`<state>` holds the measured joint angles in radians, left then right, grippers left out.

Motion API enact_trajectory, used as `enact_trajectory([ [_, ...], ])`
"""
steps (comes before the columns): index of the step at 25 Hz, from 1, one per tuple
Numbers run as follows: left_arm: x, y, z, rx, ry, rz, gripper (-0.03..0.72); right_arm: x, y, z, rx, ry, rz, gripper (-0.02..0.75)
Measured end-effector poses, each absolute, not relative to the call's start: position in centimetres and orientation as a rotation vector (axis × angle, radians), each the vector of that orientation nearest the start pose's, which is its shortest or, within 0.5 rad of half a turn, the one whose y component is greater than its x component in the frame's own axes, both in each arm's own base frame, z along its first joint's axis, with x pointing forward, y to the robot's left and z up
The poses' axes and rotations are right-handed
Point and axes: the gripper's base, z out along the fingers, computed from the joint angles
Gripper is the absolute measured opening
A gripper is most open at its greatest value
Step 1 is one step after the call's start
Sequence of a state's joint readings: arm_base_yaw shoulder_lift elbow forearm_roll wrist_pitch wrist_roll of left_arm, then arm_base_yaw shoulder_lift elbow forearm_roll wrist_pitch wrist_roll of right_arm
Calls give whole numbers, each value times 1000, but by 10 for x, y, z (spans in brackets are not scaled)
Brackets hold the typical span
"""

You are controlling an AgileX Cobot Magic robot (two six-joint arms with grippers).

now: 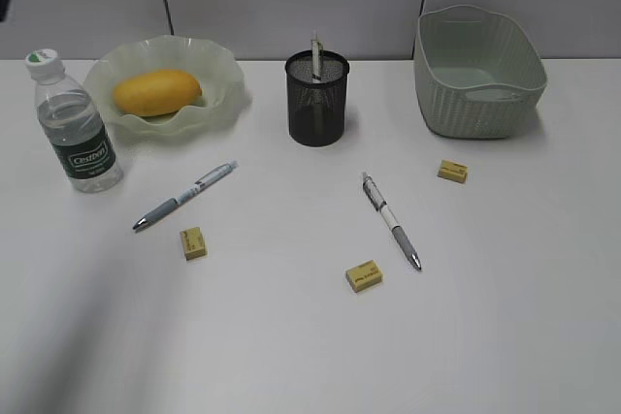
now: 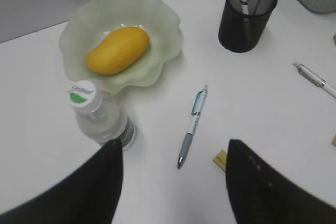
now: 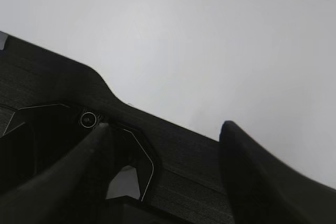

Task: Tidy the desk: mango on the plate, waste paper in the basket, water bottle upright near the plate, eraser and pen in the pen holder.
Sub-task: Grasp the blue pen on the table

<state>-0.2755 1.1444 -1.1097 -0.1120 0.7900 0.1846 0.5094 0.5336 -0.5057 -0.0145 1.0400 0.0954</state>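
Observation:
The mango [image 1: 156, 91] lies on the pale green plate [image 1: 218, 70] at the back left of the desk [image 1: 291, 346]. The water bottle [image 1: 78, 128] stands upright to the left of the plate. The black pen holder [image 1: 317, 104] holds one pen. Two pens [image 1: 184, 196] [image 1: 391, 221] and three yellow erasers [image 1: 193, 242] [image 1: 364, 275] [image 1: 452, 171] lie loose on the desk. The basket [image 1: 475, 75] stands at the back right. No waste paper shows. My left gripper [image 2: 173, 148] is open and empty above a pen [image 2: 193, 124], between the bottle [image 2: 100, 116] and an eraser [image 2: 220, 159]. My right gripper [image 3: 165, 127] is open and empty.
Only a small dark bit of the left arm shows in the exterior view, at the top left edge. The right wrist view shows only a black machine part [image 3: 184, 156] under the jaws and a plain pale surface behind. The left wrist view also shows the mango [image 2: 117, 50], the pen holder [image 2: 247, 17] and the second pen [image 2: 317, 80].

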Motion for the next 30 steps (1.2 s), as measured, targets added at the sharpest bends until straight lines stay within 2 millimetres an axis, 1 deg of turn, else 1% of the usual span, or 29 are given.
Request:
enact_trajectory([
  [3,250,-90,362,553,2332,-194,469,67,36,261,-531,2508,215,498],
  [6,272,-107,345,625,2453,-202,469,67,36,261,-531,2507,215,498],
  [8,288,-116,331,669,2524,-200,469,67,36,261,-531,2507,215,498],
  [12,316,-128,302,735,2608,-186,469,67,36,261,-531,2507,215,497],
  [16,338,-136,274,795,2681,-174,469,67,36,261,-531,2507,215,497],
  [23,369,-148,230,855,2818,-168,469,67,36,261,-531,2507,215,497],
  [27,379,-152,210,870,2868,-167,469,67,36,261,-531,2507,215,497],
  [30,383,-153,194,892,2901,-163,469,67,36,261,-531,2507,215,497],
])
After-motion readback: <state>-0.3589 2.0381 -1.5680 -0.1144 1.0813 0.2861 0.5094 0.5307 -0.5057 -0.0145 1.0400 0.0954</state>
